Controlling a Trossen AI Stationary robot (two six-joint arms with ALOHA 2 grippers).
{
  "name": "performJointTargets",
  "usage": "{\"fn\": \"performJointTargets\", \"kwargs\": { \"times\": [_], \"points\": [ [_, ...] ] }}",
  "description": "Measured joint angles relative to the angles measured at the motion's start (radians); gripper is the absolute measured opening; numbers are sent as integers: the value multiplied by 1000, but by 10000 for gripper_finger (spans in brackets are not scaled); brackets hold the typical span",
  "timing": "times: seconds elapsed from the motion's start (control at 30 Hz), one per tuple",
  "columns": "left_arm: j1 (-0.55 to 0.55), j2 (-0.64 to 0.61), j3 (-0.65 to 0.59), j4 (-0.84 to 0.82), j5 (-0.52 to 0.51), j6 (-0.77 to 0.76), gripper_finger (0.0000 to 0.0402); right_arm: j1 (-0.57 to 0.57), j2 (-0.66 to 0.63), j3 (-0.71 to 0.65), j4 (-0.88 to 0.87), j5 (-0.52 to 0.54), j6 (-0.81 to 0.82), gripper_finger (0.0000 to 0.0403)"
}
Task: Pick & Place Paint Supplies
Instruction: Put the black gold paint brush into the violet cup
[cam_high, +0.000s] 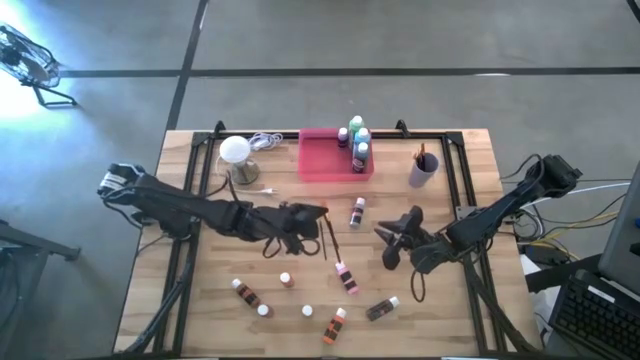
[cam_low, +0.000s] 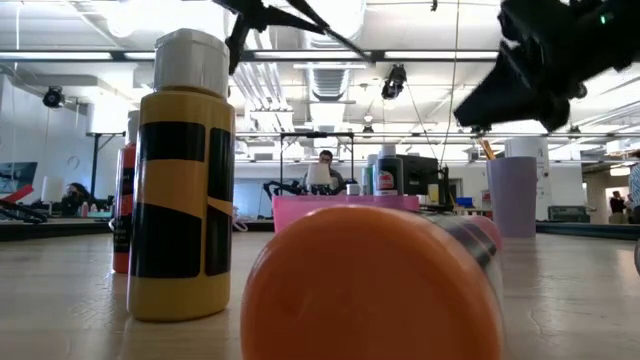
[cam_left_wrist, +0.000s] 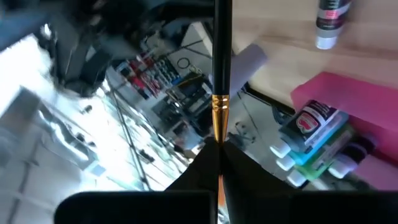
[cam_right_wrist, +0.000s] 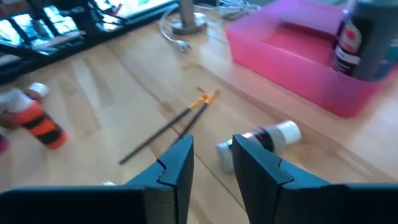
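Left hand (cam_high: 318, 222) grips a brush (cam_high: 326, 238) in front of the pink tray (cam_high: 322, 162); right hand (cam_high: 388, 232), part open and empty, hovers beside a bottle (cam_high: 357, 211).

Wooden table (cam_high: 200, 300) carries pink tray (cam_high: 322, 160) at far edge, centre. White globe lamp (cam_high: 235, 150) stands left of tray, coiled white cord (cam_high: 266, 141) between them. Lilac cup (cam_high: 423, 168) right of tray, apart from it. Person (cam_low: 325, 158) seated in room behind table.

Wooden table (cam_high: 200, 300), pink tray (cam_high: 322, 165), purple cup (cam_high: 423, 169), globe lamp (cam_high: 236, 152), scattered small bottles (cam_high: 346, 277).
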Motion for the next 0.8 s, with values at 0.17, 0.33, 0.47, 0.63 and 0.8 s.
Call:
{"fn": "performJointTargets", "kwargs": {
  "times": [0.17, 0.33, 0.47, 0.63, 0.8],
  "points": [
    [0, 67, 0, 39, -17, 146, 7, 0, -7, 68, 0, -7, -58, 119],
    [0, 141, 0, 158, -101, 337, 7, 0, -12, 122, 0, -36, -130, 132],
    [-2, 163, 0, 181, -106, 372, 7, 1, -15, 141, 6, -36, -177, 143],
    [-30, 165, -4, 202, -105, 388, 7, 1, -57, 138, 16, -11, -202, 159],
    [-74, 165, -5, 250, -78, 444, 6, -4, -96, 132, 144, -43, -320, 176]
  ]
}}
